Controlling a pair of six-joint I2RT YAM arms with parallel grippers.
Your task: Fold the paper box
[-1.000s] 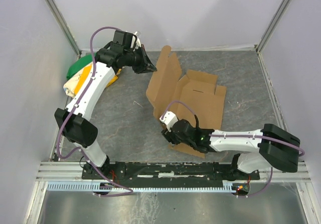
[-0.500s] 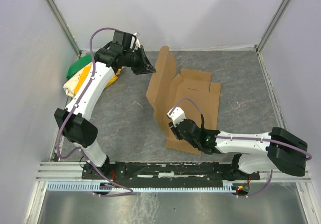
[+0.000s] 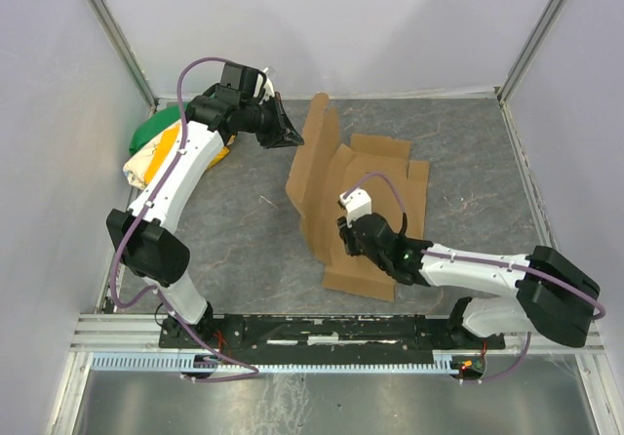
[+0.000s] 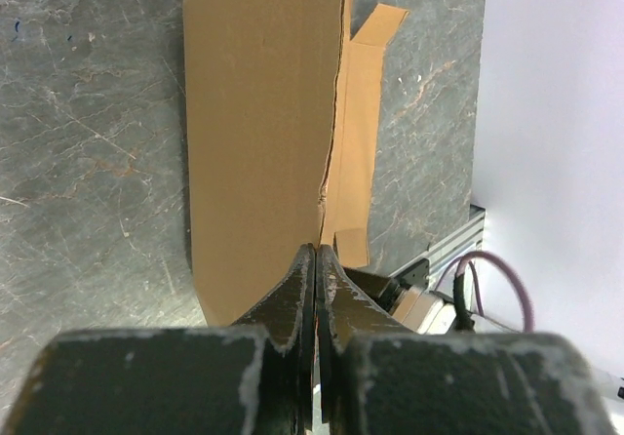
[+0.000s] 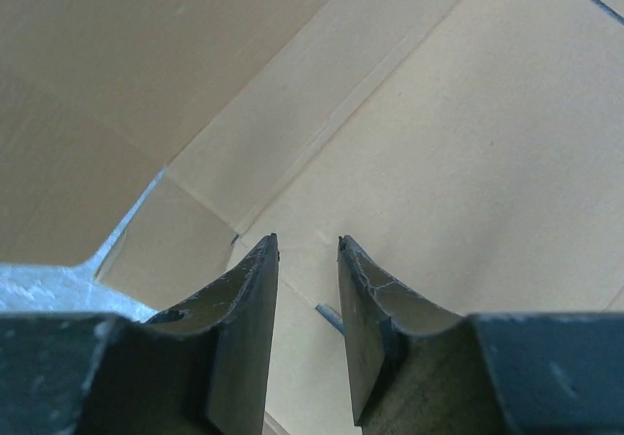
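Note:
The paper box [image 3: 375, 177] is a brown creased cardboard sheet lying on the grey table, with its left panel [image 3: 314, 157] tilted up. My left gripper [image 3: 292, 138] is shut on that raised panel's top edge, holding it. Its wrist view shows the shut gripper [image 4: 317, 250] pointing along the panel [image 4: 258, 113]. My right gripper [image 3: 349, 245] sits low over the sheet's near part. In its wrist view the right gripper [image 5: 308, 242] is open by a narrow gap, empty, just above the cardboard [image 5: 439, 113] near a crease and a slot.
A green, yellow and white cloth bundle [image 3: 156, 147] lies at the far left, behind the left arm. Enclosure walls and metal posts [image 3: 117, 40] ring the table. A metal rail [image 3: 322, 330] holding both arm bases runs along the near edge.
My right gripper has moved forward and to the right over the cardboard, and its jaws have narrowed. The sheet has closed up a little, its right side drawn in. The left arm barely moved.

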